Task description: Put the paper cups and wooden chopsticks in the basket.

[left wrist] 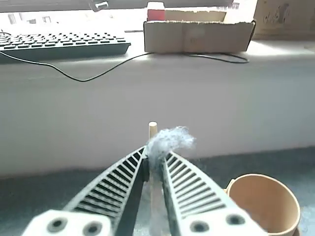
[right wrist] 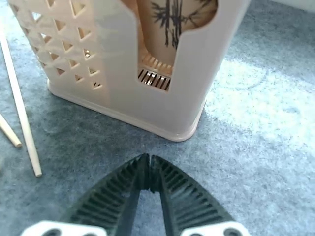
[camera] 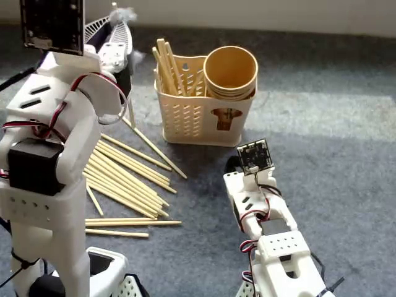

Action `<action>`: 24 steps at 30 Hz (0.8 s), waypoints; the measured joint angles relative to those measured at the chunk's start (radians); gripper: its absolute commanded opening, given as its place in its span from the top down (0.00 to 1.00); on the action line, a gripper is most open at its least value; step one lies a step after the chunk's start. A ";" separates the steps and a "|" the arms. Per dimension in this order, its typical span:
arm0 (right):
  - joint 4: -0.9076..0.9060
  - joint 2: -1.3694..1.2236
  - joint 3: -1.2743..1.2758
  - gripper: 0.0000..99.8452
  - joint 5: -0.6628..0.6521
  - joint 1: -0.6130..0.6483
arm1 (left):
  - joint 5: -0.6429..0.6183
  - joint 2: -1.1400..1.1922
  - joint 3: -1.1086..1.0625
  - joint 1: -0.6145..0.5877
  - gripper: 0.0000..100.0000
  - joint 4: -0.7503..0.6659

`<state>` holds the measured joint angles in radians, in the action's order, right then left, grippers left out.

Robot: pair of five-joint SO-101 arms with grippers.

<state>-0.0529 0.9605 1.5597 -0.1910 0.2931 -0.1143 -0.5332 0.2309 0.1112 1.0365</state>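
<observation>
- Two arms are at the grey carpet [camera: 328,154], and I log each from my remote seat.
- My left gripper [left wrist: 156,153] has its jaws pinched nearly together on one wooden chopstick [left wrist: 152,130]. The stick stands upright between them, its blunt tip poking above the fingertips.
- A tuft of pale fluff [left wrist: 172,140] clings at those tips (I cannot tell what it is).
- In the high view this gripper is raised beside the basket [camera: 185,120], apart from it, on the side away from the cups.
- My right gripper [right wrist: 147,169] has its jaws closed tip to tip with nothing between them. It sits low over the carpet, just in front of the basket's notched wall.
- The paper cups [camera: 230,71] are nested in a stack that stands inside the basket, at the end nearer the right arm.
- The standing chopsticks [camera: 166,65], several of them, lean in the basket's other end.
- The loose chopsticks [camera: 124,176], many of them, lie fanned on the carpet between the left arm and the basket. A few more lie crosswise nearer the arm's base.
- Beyond the table, a keyboard [left wrist: 59,44] and a cardboard box [left wrist: 197,34] sit on a ledge.
</observation>
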 measured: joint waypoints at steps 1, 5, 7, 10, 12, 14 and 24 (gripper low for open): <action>0.000 0.000 0.000 0.98 0.000 0.000 | -0.015 0.000 0.000 0.000 0.99 -0.028; 0.000 0.000 0.000 0.98 0.000 0.000 | -0.074 0.000 0.000 0.002 0.99 -0.129; 0.000 0.000 0.000 0.98 0.000 0.000 | -0.091 0.000 -0.005 0.002 0.99 -0.178; 0.000 0.000 0.000 0.98 0.000 0.000 | -0.094 0.000 -0.055 0.029 0.99 -0.270; 0.000 0.000 0.000 0.98 0.000 0.000 | -0.094 0.003 -0.107 0.048 0.99 -0.328; 0.000 0.000 0.000 0.98 0.000 0.000 | -0.094 0.003 -0.163 0.060 0.99 -0.385; 0.000 0.000 0.000 0.98 -0.003 0.002 | -0.094 0.005 -0.354 0.075 0.99 -0.543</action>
<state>-0.0529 0.9605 1.5597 -0.1941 0.2946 -0.2079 -0.5286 -0.1235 0.1864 0.4933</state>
